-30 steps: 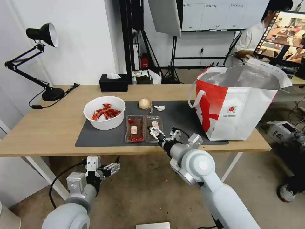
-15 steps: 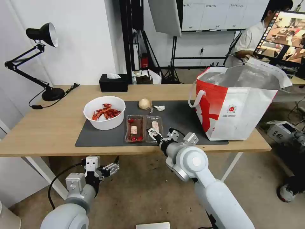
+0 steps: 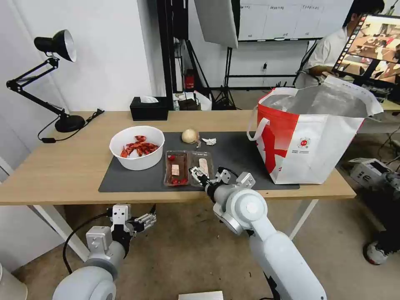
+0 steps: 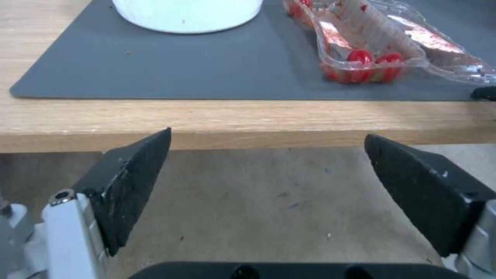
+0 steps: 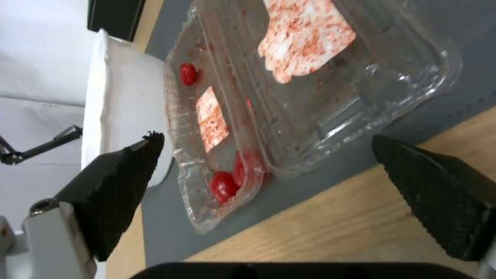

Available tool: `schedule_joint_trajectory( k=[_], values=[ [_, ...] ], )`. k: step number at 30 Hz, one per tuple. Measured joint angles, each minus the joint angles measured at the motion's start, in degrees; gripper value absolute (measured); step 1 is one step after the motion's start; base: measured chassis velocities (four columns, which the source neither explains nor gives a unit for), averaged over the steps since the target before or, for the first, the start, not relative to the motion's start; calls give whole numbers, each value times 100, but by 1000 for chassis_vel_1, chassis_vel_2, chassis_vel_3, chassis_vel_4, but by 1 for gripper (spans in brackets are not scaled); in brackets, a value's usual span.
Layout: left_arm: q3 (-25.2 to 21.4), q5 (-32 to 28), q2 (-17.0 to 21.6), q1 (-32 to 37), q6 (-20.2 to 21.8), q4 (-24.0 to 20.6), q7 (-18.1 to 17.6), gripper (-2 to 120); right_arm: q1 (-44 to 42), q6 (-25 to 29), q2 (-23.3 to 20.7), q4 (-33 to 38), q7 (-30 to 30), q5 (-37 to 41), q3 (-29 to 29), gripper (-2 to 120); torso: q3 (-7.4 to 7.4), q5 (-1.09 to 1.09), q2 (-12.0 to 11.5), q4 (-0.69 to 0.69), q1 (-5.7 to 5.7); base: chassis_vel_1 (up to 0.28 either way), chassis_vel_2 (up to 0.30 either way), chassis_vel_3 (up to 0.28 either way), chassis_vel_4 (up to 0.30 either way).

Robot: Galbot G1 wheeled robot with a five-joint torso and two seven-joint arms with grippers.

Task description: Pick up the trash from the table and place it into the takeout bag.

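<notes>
While the right pincer hung spread at the near edge of the tray, nothing was held, and no trash had yet reached the bag. The step in hand was judged to be grasping the tray. To do it well, the pincer should straddle one thin wall at the near rim, close gently, and lift level so that the red scraps stay inside. The tray was clear, thin, hinged plastic, ribbed and glossy, smeared red; it would probably flex and crackle under pressure, so a firm squeeze risked buckling it. It lay open on the dark mat, just beside the bowl, a smooth white round vessel holding red shells. Farther back on the mat sat a beige round lump and, just beside it, a crumpled tissue. The bag stood upright on the right end of the light-wood tabletop, boxy, foil-lined, mouth open. The left pincer waited spread below the tabletop edge.
</notes>
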Motion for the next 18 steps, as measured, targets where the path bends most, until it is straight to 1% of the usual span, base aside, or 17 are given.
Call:
schedule_joint_trajectory(
  k=[5,18],
  values=[
    [19,0,-12,-13,0,9,-2,100,0,-1,-20,-25,1,5,55,100,0,0,0,0,0,0,0,0,0],
    [-18,-10,43,-12,1,7,-3,100,4,-2,92,-103,26,25,113,100,-1,0,0,-1,0,0,0,0,0]
  ],
)
